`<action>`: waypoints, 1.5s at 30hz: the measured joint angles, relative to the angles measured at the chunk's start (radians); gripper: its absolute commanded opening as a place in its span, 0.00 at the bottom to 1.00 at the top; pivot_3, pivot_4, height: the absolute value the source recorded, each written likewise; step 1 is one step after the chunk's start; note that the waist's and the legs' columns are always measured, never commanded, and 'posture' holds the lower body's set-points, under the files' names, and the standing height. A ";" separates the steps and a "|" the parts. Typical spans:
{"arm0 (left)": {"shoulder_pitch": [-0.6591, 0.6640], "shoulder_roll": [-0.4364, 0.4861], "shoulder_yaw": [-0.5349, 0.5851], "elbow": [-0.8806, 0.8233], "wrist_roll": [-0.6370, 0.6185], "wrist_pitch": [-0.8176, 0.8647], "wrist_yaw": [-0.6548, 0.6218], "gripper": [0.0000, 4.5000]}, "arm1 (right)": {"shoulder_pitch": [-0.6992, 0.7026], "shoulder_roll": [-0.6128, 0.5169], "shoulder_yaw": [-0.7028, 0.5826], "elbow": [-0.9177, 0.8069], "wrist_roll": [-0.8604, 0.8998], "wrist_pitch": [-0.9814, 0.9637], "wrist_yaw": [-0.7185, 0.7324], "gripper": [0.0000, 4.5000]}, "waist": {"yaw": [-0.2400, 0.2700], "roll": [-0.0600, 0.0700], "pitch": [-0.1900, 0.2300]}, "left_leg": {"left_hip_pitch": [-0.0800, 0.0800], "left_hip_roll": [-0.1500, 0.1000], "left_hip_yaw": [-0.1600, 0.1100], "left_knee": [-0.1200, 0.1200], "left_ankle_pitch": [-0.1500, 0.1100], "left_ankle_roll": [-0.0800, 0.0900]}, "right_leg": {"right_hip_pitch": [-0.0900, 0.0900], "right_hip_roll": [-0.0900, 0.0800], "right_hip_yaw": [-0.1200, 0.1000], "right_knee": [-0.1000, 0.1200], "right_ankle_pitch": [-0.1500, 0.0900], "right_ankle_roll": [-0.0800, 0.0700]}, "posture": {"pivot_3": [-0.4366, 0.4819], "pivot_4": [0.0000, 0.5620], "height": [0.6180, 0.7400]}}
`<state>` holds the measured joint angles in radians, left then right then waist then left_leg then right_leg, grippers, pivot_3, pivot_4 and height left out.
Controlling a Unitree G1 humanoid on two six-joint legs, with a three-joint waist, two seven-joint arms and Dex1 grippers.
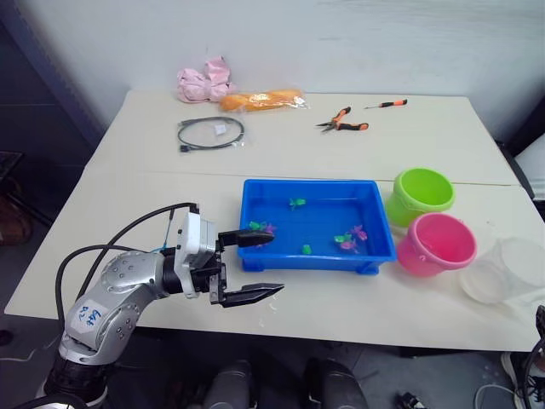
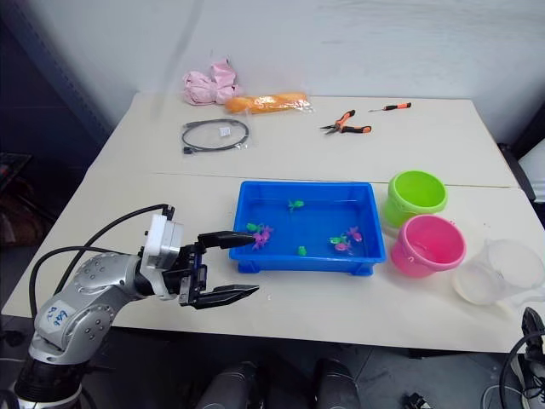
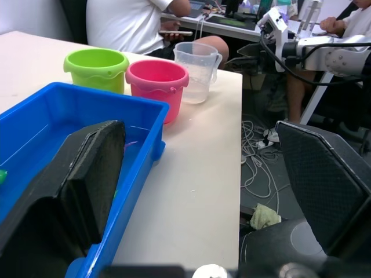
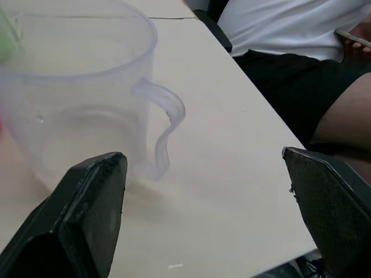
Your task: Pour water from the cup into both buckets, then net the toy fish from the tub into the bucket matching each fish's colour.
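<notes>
Standing just beyond right tool [image 4: 206, 214]: cup [image 4: 75, 92].

Buckets [image 1: 430, 220] between tub [image 1: 313, 223] and cup [image 1: 504, 269].

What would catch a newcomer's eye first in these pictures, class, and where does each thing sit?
The bright blue tub in the middle of the table, with tiny green and pink toy fish in it. To its right stand the lime green bucket and pink bucket, then the clear cup. The left tool hovers open at the tub's near left corner.

Handwritten arm sticker [image 1: 88, 316], probably illegible
</notes>
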<state>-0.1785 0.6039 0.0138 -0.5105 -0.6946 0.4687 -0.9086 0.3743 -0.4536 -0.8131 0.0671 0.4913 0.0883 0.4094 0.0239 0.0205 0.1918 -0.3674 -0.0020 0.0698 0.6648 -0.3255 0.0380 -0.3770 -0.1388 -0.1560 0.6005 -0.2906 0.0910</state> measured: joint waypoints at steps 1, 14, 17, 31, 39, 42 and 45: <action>0.000 0.000 0.008 -0.001 -0.004 0.002 0.004 0.99 | -0.029 -0.005 0.008 0.028 0.001 0.001 0.001 1.00 | 0.000 0.000 0.000 | 0.000 0.000 0.000 0.000 0.000 0.000 | 0.000 0.000 0.000 0.000 0.000 0.000 | 0.48 0.27 1.00; 0.031 0.031 0.034 -0.041 -0.009 0.020 0.034 0.99 | -0.222 -0.095 0.023 0.323 -0.021 -0.042 -0.007 1.00 | -0.001 0.001 0.000 | 0.000 -0.001 0.000 0.000 0.001 0.000 | 0.000 0.000 0.000 0.000 0.000 0.000 | 0.48 0.27 1.00; 0.031 0.035 0.046 -0.048 -0.009 0.020 0.038 0.99 | -0.242 -0.099 0.024 0.348 -0.021 -0.045 -0.008 1.00 | -0.001 0.001 0.000 | 0.000 -0.001 0.000 0.000 0.001 0.000 | 0.000 0.000 0.000 0.000 0.000 0.000 | 0.48 0.27 1.00; 0.000 0.083 0.073 -0.061 -0.057 0.077 0.026 1.00 | -0.408 -0.161 0.035 0.573 -0.009 -0.087 0.072 0.73 | -0.002 0.000 0.000 | 0.000 0.000 0.000 0.000 0.002 -0.001 | 0.000 0.005 0.000 0.000 0.000 0.000 | 0.48 0.27 1.00; -0.026 0.082 0.070 -0.025 -0.061 0.087 0.008 1.00 | -0.421 -0.141 0.066 0.533 0.031 -0.084 0.161 0.02 | -0.003 0.000 0.000 | 0.000 0.001 0.000 0.000 0.002 -0.001 | 0.000 0.005 0.000 0.000 0.000 0.000 | 0.48 0.27 1.00; -0.025 0.076 0.072 -0.025 -0.063 0.091 0.023 1.00 | -0.397 -0.109 0.068 0.467 0.049 -0.075 0.157 0.02 | -0.002 0.001 0.000 | 0.000 0.001 0.000 0.000 0.002 -0.002 | 0.000 0.004 0.000 0.000 0.000 0.000 | 0.48 0.27 1.00; -0.009 0.073 0.086 -0.024 -0.065 0.096 0.036 1.00 | -0.376 -0.092 0.065 0.410 0.050 -0.065 0.131 0.02 | -0.001 0.001 0.000 | -0.001 0.001 0.000 0.000 0.002 -0.002 | 0.000 0.003 0.000 0.000 0.000 0.000 | 0.48 0.27 1.00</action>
<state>-0.1878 0.6764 0.0993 -0.5345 -0.7592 0.5645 -0.8729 -0.0017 -0.5460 -0.7476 0.4776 0.5416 0.0238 0.5400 0.0227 0.0217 0.1917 -0.3680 -0.0013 0.0699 0.6650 -0.3233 0.0365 -0.3766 -0.1356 -0.1560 0.6005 -0.2905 0.0912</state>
